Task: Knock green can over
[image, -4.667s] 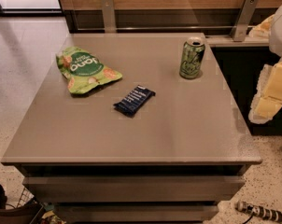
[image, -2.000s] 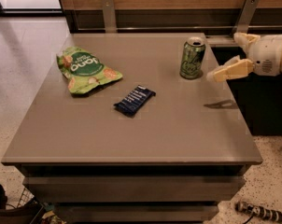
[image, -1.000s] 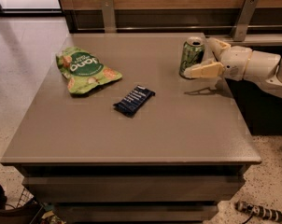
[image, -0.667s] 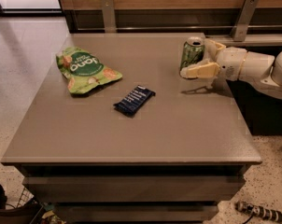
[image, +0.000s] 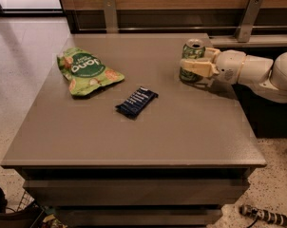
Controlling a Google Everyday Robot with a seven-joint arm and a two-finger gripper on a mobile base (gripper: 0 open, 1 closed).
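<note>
I see my gripper (image: 196, 59) in from 3 o'clock, fingers spread astride the standing can (image: 191, 51) at the table's (image: 157, 132) 2 o'clock.

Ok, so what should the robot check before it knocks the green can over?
1. Green can standing upright: ok.
2. Gripper right at the can, on its side: ok.
3. Snack bag well apart from the can: ok.
4. Dark bar well apart too: ok.
5. Can far from the table edge: not ok, it stands near the far right corner.
6. Can full or empty: cannot tell.
</note>
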